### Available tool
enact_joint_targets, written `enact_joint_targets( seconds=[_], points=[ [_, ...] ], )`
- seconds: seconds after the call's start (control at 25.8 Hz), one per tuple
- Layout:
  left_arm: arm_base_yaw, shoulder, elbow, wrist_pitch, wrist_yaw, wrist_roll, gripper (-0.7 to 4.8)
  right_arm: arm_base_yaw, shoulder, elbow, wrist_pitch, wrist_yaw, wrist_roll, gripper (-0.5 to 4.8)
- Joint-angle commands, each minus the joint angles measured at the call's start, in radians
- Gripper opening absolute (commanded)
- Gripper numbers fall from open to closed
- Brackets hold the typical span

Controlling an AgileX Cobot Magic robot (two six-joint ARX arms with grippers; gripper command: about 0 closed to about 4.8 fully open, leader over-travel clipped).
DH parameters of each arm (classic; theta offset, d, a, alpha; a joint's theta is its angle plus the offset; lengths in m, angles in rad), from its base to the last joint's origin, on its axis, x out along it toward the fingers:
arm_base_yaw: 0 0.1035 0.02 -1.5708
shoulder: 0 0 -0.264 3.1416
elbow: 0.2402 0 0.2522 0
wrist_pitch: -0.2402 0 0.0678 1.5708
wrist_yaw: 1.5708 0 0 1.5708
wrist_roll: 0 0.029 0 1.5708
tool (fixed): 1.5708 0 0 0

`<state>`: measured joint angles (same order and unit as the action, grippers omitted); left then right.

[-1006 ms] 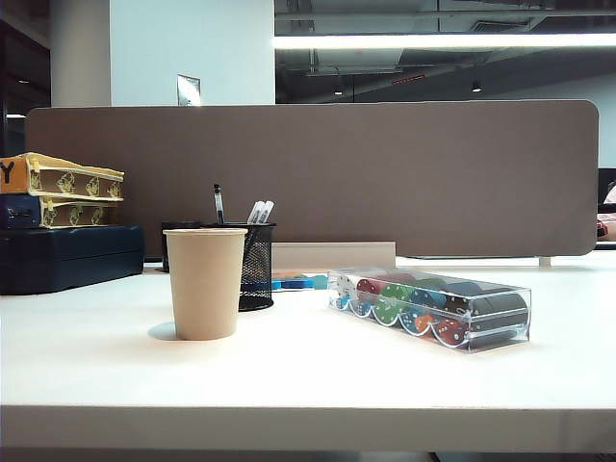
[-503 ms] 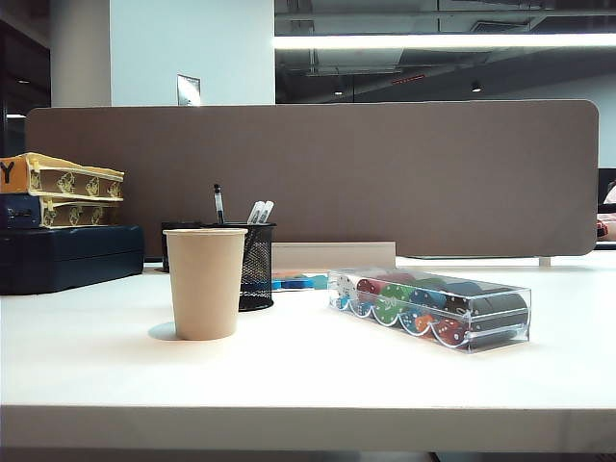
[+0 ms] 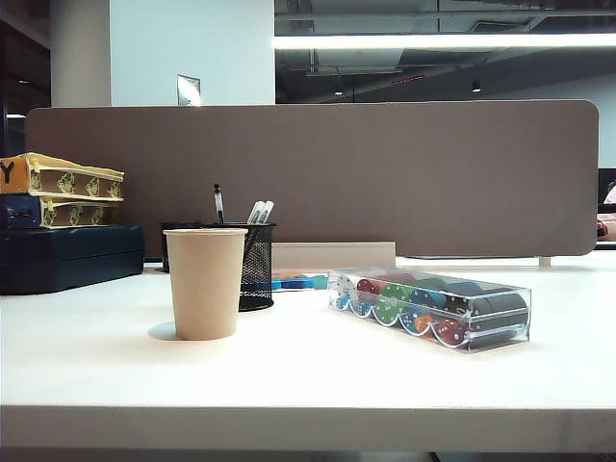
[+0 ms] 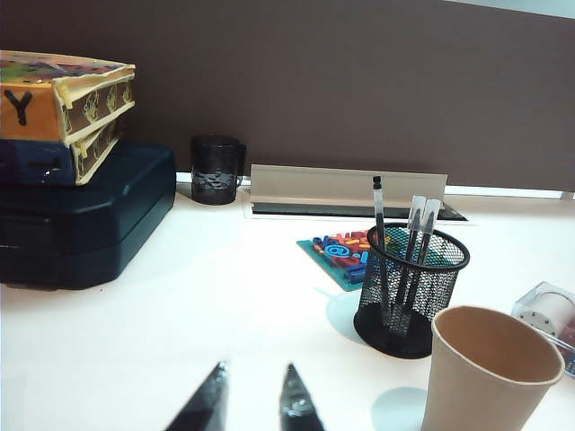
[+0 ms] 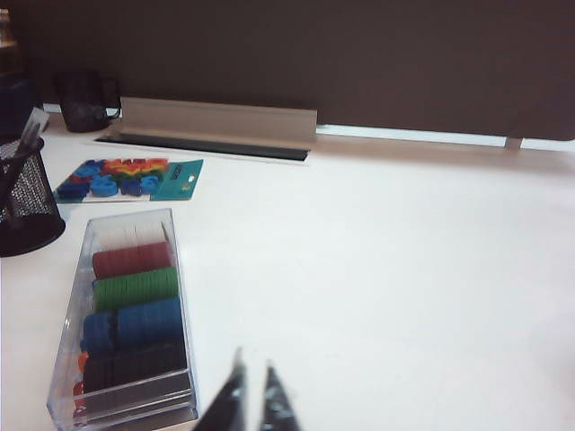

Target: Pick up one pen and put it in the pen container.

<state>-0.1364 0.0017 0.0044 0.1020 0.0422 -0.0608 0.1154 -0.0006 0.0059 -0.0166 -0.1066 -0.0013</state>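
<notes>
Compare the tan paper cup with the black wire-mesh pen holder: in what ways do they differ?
The tan paper cup has solid walls and looks empty inside; the black wire-mesh pen holder is see-through mesh and holds three pens. In the exterior view the cup stands taller and nearer the camera, partly hiding the holder. The cup flares toward its rim; the holder is nearly straight. Both stand upright, open-topped, on the white table.

Exterior view: no visible change; cup (image 3: 205,282), pen container (image 3: 256,265) as before.
</notes>
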Motion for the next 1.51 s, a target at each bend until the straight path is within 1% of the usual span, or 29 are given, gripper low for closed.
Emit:
enact_joint_targets(
  seconds=[0.04, 0.15, 0.19, 0.31, 0.46, 0.5, 0.54, 0.77, 1.51],
  points=[
    [0.0, 0.001, 0.003, -0.008, 0.002, 0.001, 0.46, 0.0, -0.003, -0.005, -0.002, 0.0, 0.001, 0.35],
    [0.0, 0.001, 0.003, -0.021, 0.002, 0.001, 0.17, 0.0, -0.003, -0.005, -0.012, 0.0, 0.001, 0.34],
    [0.0, 0.001, 0.003, -0.026, 0.002, 0.001, 0.17, 0.0, -0.003, -0.005, -0.014, 0.0, 0.001, 0.3],
    [0.0, 0.001, 0.003, -0.041, 0.003, 0.001, 0.17, 0.0, -0.003, -0.005, -0.034, 0.0, 0.001, -0.06],
    [0.0, 0.001, 0.003, -0.053, 0.003, 0.001, 0.15, 0.0, -0.003, -0.005, -0.059, 0.0, 0.001, -0.06],
    [0.0, 0.001, 0.003, -0.056, 0.003, 0.001, 0.1, 0.0, -0.003, -0.005, -0.065, 0.0, 0.001, -0.06],
    [0.0, 0.001, 0.003, -0.059, 0.003, 0.001, -0.08, 0.0, -0.003, -0.005, -0.069, 0.0, 0.001, -0.06],
    [0.0, 0.001, 0.003, -0.088, 0.003, 0.001, -0.08, 0.0, -0.003, -0.005, -0.089, 0.0, 0.001, -0.06],
    [0.0, 0.001, 0.003, -0.089, 0.003, 0.001, -0.06, 0.001, -0.003, -0.005, -0.089, 0.0, 0.001, -0.06]
  ],
)
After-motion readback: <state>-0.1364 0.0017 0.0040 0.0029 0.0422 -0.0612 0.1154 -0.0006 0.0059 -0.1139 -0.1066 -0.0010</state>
